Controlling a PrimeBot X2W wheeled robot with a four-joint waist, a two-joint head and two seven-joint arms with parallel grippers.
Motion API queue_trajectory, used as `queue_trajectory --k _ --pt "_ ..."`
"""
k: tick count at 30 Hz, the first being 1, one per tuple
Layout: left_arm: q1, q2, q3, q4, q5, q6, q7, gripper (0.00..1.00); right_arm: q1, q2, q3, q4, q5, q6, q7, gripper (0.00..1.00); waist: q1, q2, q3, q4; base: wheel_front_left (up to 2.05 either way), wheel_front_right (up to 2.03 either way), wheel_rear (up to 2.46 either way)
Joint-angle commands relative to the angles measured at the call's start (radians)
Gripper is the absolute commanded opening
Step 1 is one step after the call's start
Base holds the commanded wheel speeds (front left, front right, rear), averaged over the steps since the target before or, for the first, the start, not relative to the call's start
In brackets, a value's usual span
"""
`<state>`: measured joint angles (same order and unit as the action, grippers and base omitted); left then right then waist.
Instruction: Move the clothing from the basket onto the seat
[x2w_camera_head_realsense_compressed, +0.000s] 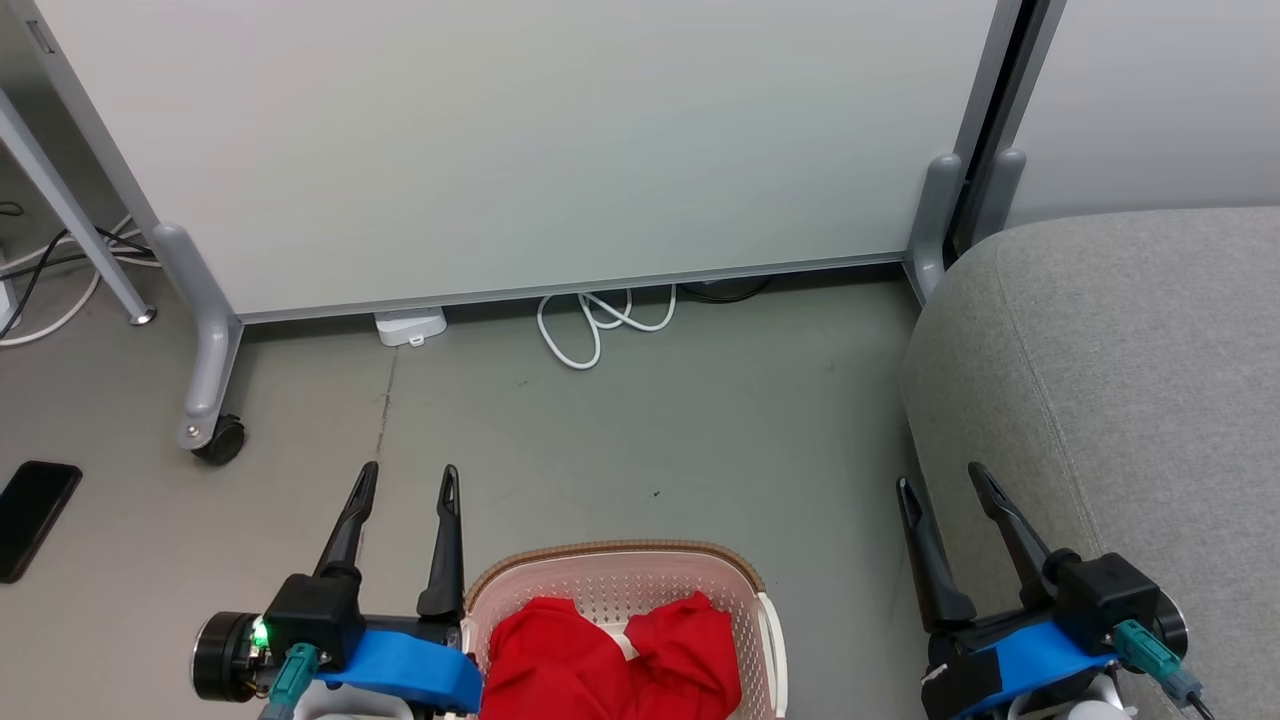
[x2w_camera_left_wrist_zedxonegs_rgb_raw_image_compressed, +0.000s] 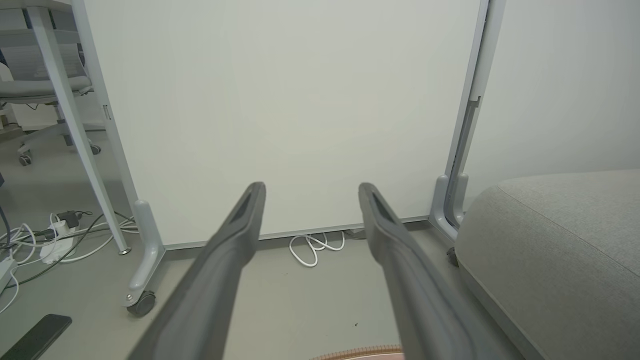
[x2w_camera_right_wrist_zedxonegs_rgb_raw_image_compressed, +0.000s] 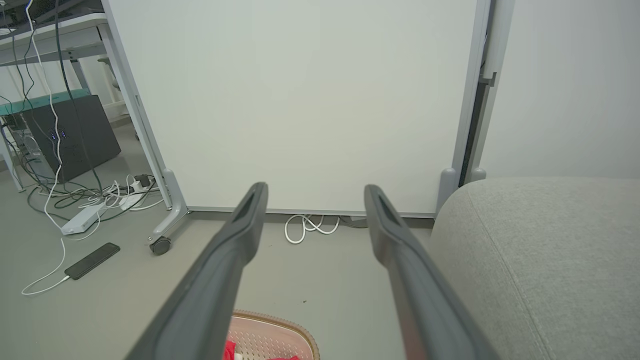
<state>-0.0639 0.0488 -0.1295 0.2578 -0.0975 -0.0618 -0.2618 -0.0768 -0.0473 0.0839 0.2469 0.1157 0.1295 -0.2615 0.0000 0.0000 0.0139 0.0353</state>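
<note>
Clothing (x2w_camera_head_realsense_compressed: 590, 660) in basket (x2w_camera_head_realsense_compressed: 620, 551); seat (x2w_camera_head_realsense_compressed: 1120, 380) right; phone (x2w_camera_head_realsense_compressed: 35, 515), cable (x2w_camera_head_realsense_compressed: 598, 325) on floor (x2w_camera_head_realsense_compressed: 720, 430)

The grey floor (x2w_camera_head_realsense_compressed: 640, 440) carries the basket (x2w_camera_head_realsense_compressed: 620, 550) at the near edge and the seat (x2w_camera_head_realsense_compressed: 1130, 380) to its right. A coiled white cable (x2w_camera_head_realsense_compressed: 598, 325) lies by the wheeled partition (x2w_camera_head_realsense_compressed: 500, 150), a black phone (x2w_camera_head_realsense_compressed: 35, 515) far left

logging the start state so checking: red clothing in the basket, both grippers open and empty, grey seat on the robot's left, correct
Not quite: the seat is on the robot's right, beside the right gripper, as the head view shows. The rest holds: the red clothing lies in the basket, and the left gripper and the right one are open and empty.
</note>
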Motion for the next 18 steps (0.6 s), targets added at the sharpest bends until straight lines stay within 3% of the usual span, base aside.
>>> queue_trajectory --k 1,15,18 --pt "-0.009 0.003 0.001 0.004 -0.006 -0.004 -0.005 1.00 0.012 -0.006 0.001 0.003 0.008 0.002 -0.006 1.00 0.0000 0.0000 -0.001 0.000 0.00 0.00 0.00" --pt "-0.020 0.003 -0.008 0.027 -0.007 -0.010 -0.005 1.00 0.011 -0.005 -0.001 0.003 0.013 0.002 -0.005 1.00 0.0000 0.0000 0.004 0.000 0.00 0.00 0.00" --pt "-0.058 0.004 -0.031 0.063 0.010 -0.028 -0.005 1.00 -0.005 -0.005 -0.005 -0.008 0.020 0.002 -0.005 1.00 0.0000 0.0000 0.015 0.001 0.00 0.00 0.00"
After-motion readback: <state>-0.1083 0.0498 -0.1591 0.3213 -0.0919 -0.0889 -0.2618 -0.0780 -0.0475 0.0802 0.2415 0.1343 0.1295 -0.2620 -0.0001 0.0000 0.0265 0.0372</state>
